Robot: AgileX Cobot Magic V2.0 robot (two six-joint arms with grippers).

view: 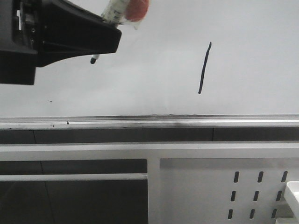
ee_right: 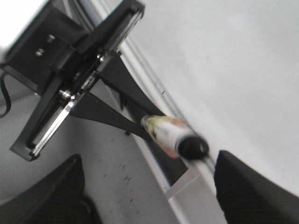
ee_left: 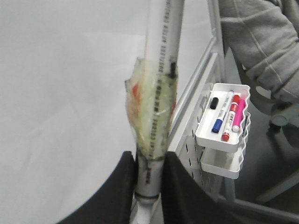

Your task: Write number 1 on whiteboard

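The number 1 [view: 204, 68] stands on the whiteboard [view: 261, 56] right of centre: one thin black stroke, slightly slanted, with bare board all round it. By the look of it the writing is done.

The marker [view: 114, 14] sits well left of the stroke and high on the board, its dark tip [view: 94, 59] pointing down and apparently off the surface, though contact cannot be ruled out from the front view. The left gripper [ee_left: 148, 186] is clamped on the marker's barrel, fingers tight either side of it below a wad of tape [ee_left: 152, 112]. The right gripper [ee_right: 149, 186] is spread wide with nothing between its fingers, looking on at the left arm.

Risks from here:
- Uncapped tip close to the glossy board; any drift toward it would leave a stray mark.
- A pass rightward near the stroke could smear it or add a second line, spoiling the single digit.
- Withdrawal downward could clip the metal ledge [view: 140, 122] under the board.
- The taped barrel may twist in the grip if it catches.

A tray of spare markers [ee_left: 224, 116] hangs off to the side.
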